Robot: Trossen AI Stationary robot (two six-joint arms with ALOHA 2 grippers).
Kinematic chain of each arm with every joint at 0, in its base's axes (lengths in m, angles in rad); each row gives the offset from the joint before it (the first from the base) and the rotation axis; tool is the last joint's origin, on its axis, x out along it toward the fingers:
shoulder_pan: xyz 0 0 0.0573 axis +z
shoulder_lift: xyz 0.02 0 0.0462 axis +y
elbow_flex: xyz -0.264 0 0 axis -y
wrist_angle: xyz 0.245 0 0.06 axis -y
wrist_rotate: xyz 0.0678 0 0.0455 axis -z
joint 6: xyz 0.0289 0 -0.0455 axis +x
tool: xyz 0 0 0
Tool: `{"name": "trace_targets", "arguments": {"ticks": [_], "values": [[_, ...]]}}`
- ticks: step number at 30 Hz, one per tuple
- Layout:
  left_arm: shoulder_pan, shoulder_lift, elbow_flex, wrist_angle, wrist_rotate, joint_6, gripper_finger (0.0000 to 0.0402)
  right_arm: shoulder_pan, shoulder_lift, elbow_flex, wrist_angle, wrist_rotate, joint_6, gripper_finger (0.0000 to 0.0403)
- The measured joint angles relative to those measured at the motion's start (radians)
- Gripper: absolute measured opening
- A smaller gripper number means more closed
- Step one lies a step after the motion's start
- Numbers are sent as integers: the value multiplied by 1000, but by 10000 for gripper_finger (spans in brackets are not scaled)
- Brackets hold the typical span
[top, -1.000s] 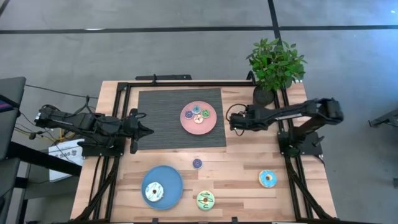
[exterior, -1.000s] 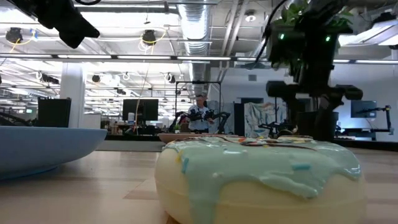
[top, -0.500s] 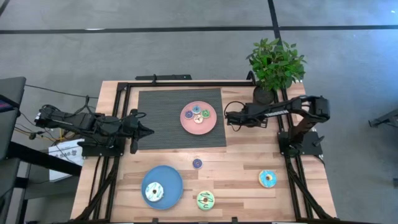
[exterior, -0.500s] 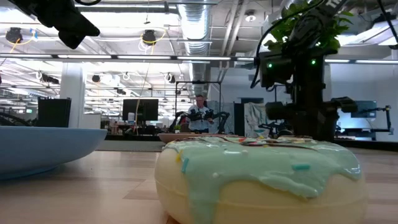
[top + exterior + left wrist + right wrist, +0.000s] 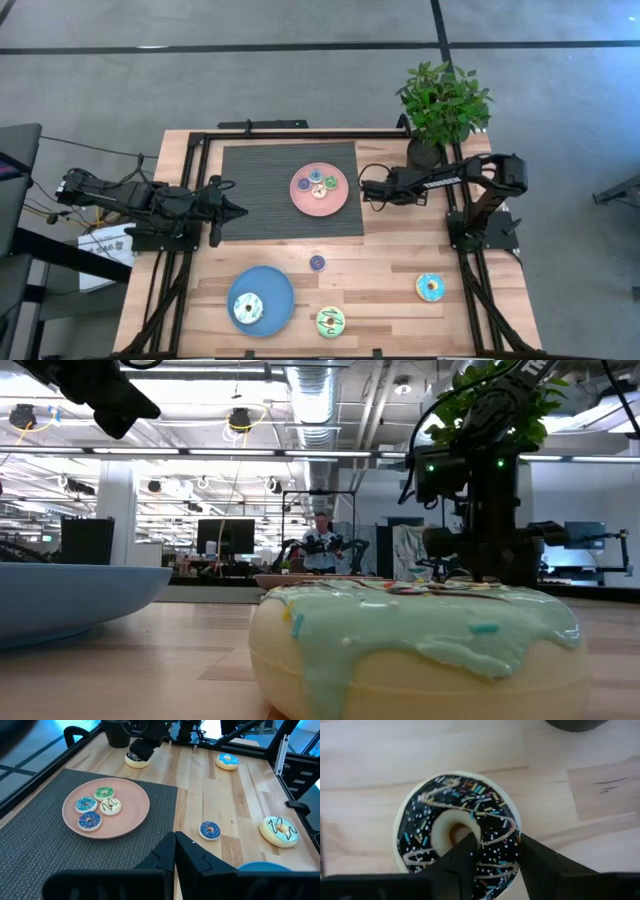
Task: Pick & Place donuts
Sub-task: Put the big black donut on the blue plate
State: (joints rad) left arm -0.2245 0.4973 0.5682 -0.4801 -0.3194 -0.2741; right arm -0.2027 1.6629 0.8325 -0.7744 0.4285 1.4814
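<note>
The right gripper (image 5: pixel 492 862) is down over a chocolate-iced donut (image 5: pixel 457 832) on the bare wood of the bench (image 5: pixel 390 270), just right of the dark ribbed mat (image 5: pixel 260 190) and near the potted plant (image 5: pixel 443 105) at the far right corner. One finger sits in the ring's hole, the other outside its rim, so the jaws straddle one side of the ring, partly apart and not yet visibly pinching it. The left gripper (image 5: pixel 175 851) waits over the left edge of the mat, jaws together and holding nothing.

Four small donuts, blue, green, white and purple-blue, already lie on the pink plate (image 5: pixel 340 200) on the mat. A white-iced donut (image 5: pixel 246 308) rests on the blue plate (image 5: pixel 270 285) at the near left. Loose on the bench are a small purple donut (image 5: pixel 317 263) near the middle, a pale-green donut (image 5: pixel 330 321) at the near edge, and a light-blue donut (image 5: pixel 430 287) toward the near right.

The donuts look like light, stiff moulded toys with glossy icing that could prove slippery under smooth fingers. The wall of the ring, taken between hole and outer edge as here, seems the surest hold; a squeeze placed off-centre might tip the ring or skate it across the wood rather than lift it.
</note>
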Motion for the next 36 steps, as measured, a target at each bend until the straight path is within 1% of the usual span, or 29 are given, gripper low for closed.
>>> {"name": "trace_targets", "arguments": {"ticks": [4, 9, 13, 16, 18, 20, 21, 23, 26, 28, 30, 32, 34, 36], "values": [[0, 0, 0, 0, 0, -8, 0, 16, -33, -1, -17, 24, -83, 111], [0, 0, 0, 0, -1, -20, 0, 56, -106, -1, -60, 60, -157, 108], [0, 0, 0, -1, -1, -26, 0, 133, -207, -1, -65, 69, -182, 108], [0, 0, 0, -4, -1, -23, 0, 208, -301, -1, -37, 76, -183, 108], [0, 0, 0, -4, -1, -26, 0, 270, -357, -1, 20, 79, -184, 108], [0, 0, 0, 0, 0, -45, 0, 342, -397, -1, 116, 101, -212, 108], [0, 0, 0, 3, 9, -51, 0, 381, -408, -1, 198, 126, -234, 108], [0, 0, 0, 6, 60, -40, 0, 451, -403, -1, 391, 181, -294, 108], [0, -1, 0, 19, 122, 8, 0, 517, -329, 44, 660, 230, -404, 108], [0, -1, 0, 28, 132, 30, 0, 538, -231, 132, 728, 237, -472, 108], [0, -1, 0, 26, 131, 50, 0, 548, -113, 258, 719, 234, -532, 108], [0, -6, 0, 23, 131, 66, 0, 552, 15, 415, 699, 217, -573, 108], [0, -8, 0, 24, 131, 82, 0, 555, 150, 590, 634, 176, -608, 108], [0, -18, 0, 24, 130, 110, 0, 555, 284, 780, 518, 127, -626, 108]]}}
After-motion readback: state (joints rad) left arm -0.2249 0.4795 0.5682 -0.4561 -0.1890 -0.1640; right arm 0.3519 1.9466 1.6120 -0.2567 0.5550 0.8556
